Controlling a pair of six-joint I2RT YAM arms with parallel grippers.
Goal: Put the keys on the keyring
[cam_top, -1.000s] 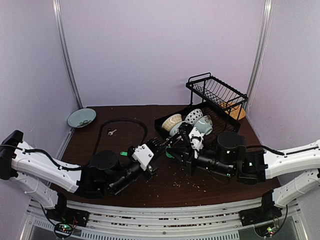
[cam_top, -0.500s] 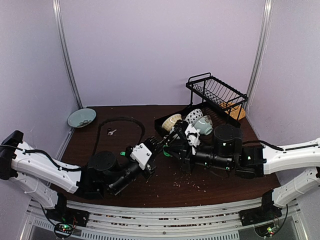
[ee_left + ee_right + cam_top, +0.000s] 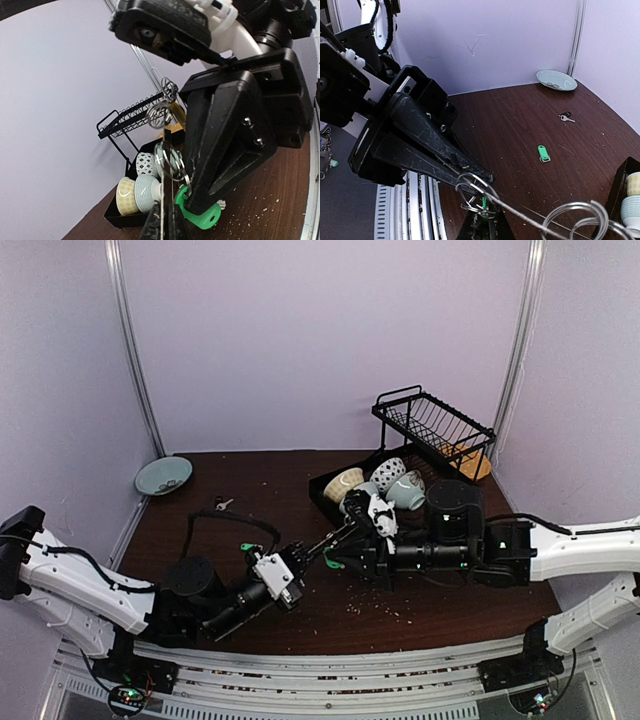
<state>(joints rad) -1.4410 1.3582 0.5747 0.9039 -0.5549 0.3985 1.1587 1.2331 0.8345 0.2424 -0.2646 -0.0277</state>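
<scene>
Both hands have slid left, toward the near edge. Now the left hand (image 3: 479,177) is pinched shut on the thin keyring (image 3: 520,212) wire above the tabletop (image 3: 400,615). Tip to tip with it, the right hand (image 3: 195,197) clamps a green-tagged key (image 3: 197,214). Patterned cups (image 3: 385,480) crowd just behind, and a loose key (image 3: 222,504) lies apart at back left.

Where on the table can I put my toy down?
Bare wood lies at the back, between the blue dish and the tray of cups. More lies near the front edge, by the right arm. The middle is crowded: left gripper and right gripper meet there.
</scene>
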